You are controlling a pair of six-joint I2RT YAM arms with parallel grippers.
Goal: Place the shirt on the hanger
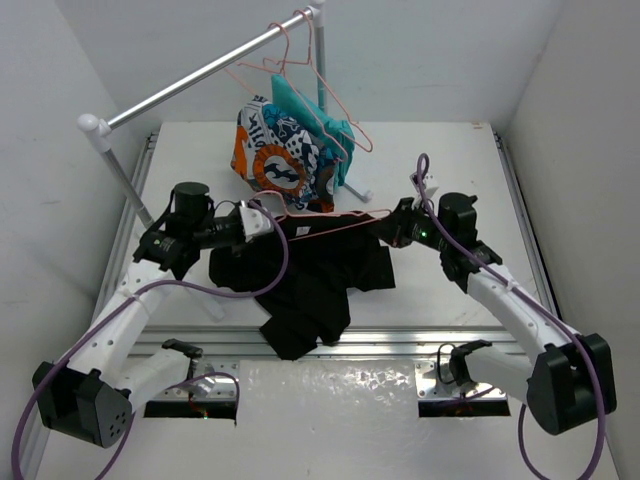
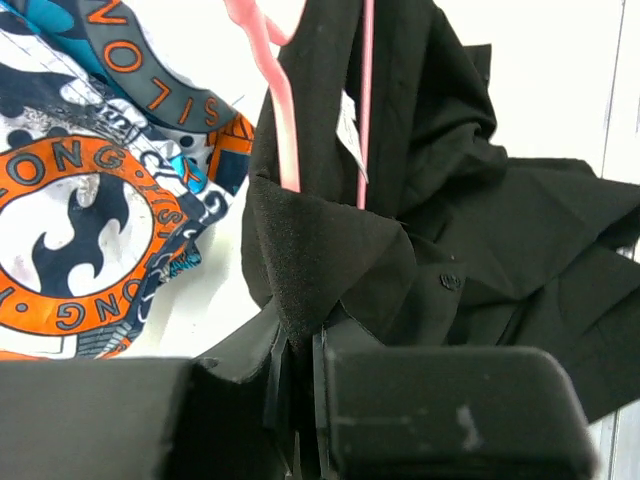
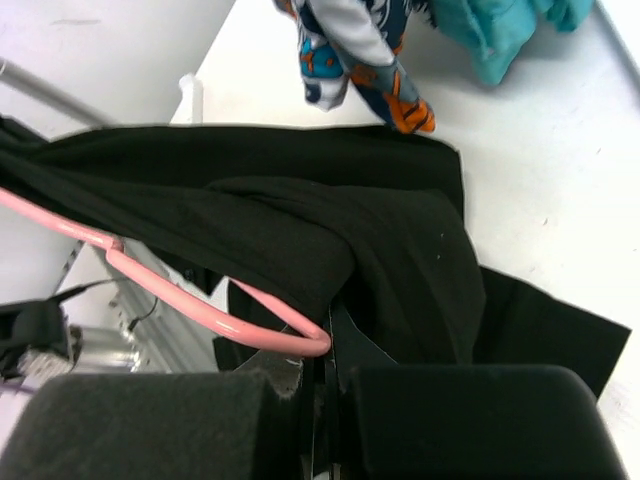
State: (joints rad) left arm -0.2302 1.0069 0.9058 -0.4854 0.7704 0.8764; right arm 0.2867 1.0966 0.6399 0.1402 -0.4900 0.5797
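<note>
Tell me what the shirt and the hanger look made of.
The shirt: soft matte black fabric, judging by its limp folds and drape; knit or woven is unclear. The hanger: thin pink rod, smooth with slight sheen, probably coated wire, though plastic is possible.

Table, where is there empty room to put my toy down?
Bare table lies at the far right, between the teal garment and the right edge, and at the far left, between the rack pole and the patterned garment. The middle is crowded: black shirt, pink hanger, left gripper, right gripper.
</note>
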